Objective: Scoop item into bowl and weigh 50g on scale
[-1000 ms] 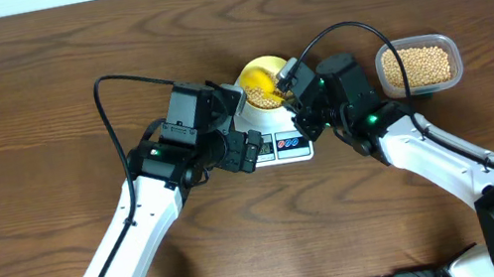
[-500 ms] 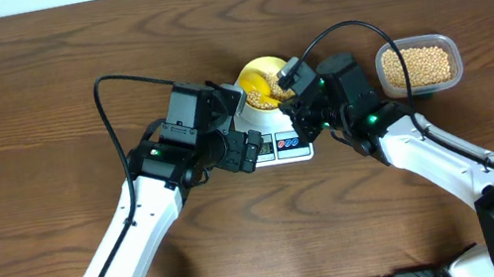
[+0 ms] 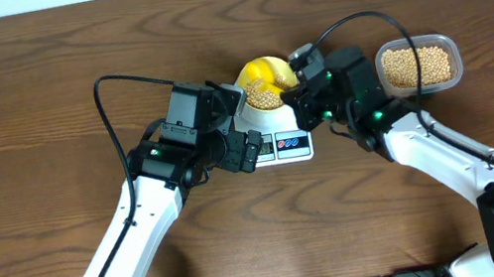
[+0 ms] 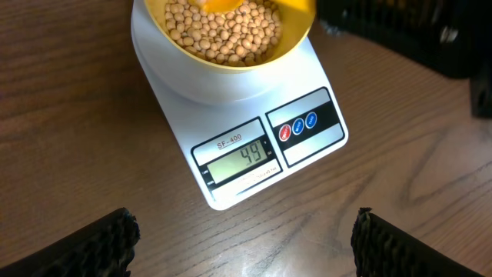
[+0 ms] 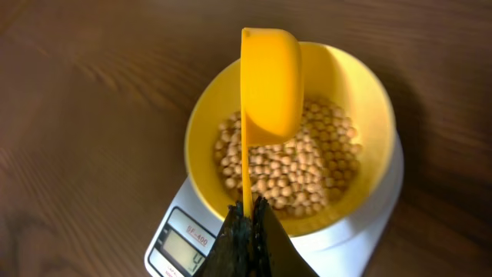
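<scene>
Right wrist: right gripper [image 5: 247,223] pinching scoop [image 5: 270,85] handle, scoop hanging tipped over bowl [image 5: 361,85], sitting on scale [image 4: 254,131] near far edge, centre. Display [image 4: 240,160] reading 49; beans [image 5: 307,169] needing dribbling singly, watching readout. Left gripper [image 4: 246,235] spread, hovering.

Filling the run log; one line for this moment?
right gripper shut on scoop above bowl | left gripper open | scale reads 49

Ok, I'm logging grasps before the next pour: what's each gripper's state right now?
Left gripper: open, holding nothing.
Right gripper: shut on the yellow scoop by its handle, above the bowl.
</scene>
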Available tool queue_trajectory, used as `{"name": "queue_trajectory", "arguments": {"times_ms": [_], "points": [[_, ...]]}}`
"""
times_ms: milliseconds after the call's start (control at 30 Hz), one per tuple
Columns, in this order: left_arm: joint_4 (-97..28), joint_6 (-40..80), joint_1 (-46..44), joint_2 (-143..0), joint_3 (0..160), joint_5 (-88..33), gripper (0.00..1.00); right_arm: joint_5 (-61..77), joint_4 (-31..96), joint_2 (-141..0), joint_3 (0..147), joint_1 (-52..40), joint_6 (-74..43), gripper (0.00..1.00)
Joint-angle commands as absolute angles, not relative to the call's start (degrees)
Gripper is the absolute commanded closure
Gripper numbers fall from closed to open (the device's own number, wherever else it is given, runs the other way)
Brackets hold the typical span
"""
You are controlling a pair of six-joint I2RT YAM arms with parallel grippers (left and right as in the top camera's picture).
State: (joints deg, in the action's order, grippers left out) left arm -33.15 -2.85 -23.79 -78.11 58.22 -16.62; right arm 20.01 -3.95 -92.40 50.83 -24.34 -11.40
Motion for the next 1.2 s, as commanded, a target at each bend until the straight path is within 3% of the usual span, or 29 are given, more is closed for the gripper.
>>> {"name": "queue_trajectory", "arguments": {"times_ms": [0,333,800,1033,1167], "points": [[-33.2,-3.1,-23.8,-77.5,58.8,-17.3,0.1,24.4,-4.3,-92.5,51.2,-22.7,-16.8,0.99],[-33.2,-3.2,-23.8,-77.5,58.8,-17.3,0.1,37.9,-8.5,-92.2,51.2,-17.0,-23.0,0.99],[-33.2,-3.1,-23.8,-77.5,58.8,-17.3,0.1,40.7,-8.7,-85.3,51.2,-10.5,-29.0,0.99],[-33.2,-3.1,-23.8,-77.5,58.8,-17.3,0.1,40.7,-8.7,-80.9,51.2,-7.1,-43.9,0.99],[-33.2,-3.1,-23.8,-77.5,58.8,-17.3,0.1,40.6,-7.1,-78.8,51.2,-4.1,-46.8,0.99]]}}
